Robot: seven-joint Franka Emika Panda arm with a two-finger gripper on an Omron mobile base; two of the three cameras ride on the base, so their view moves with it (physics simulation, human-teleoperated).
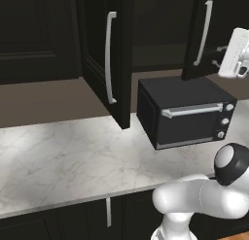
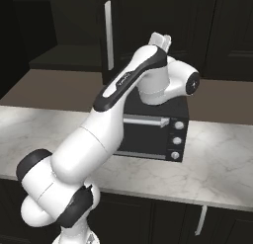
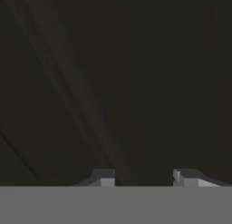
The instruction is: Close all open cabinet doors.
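The jaws are open with nothing between them; the gripper (image 1: pixel 221 57) sits at the right-hand cabinet door (image 1: pixel 214 35), seemingly just beside its silver handle (image 1: pixel 203 32) — contact is hard to judge. Below stands the black toaster oven (image 1: pixel 187 112) on the marble counter (image 1: pixel 63 161). The left cabinet door (image 1: pixel 109 54) stands swung open.

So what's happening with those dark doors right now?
Tool open, raised by right cabinet door. Left cabinet door open wide. Toaster oven below.
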